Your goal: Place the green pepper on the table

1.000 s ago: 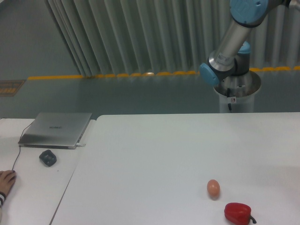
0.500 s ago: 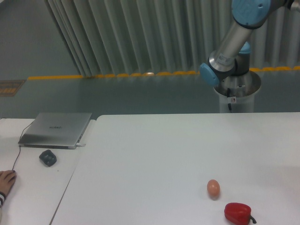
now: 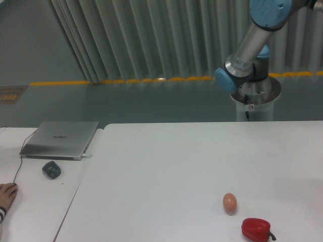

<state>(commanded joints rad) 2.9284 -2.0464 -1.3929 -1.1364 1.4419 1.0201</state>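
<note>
The jaws are out of view, so their state cannot be told; only the arm [image 3: 252, 40] shows, far right, having shifted barely over the last second. The green pepper is nowhere visible, so placing seems not done. On the desk [image 3: 166, 171]: one egg [image 3: 229, 202], one red pepper [image 3: 256, 229], near right.

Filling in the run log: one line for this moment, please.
arm: raised, gripper out of view | green pepper: not visible | table: egg, red pepper
</note>
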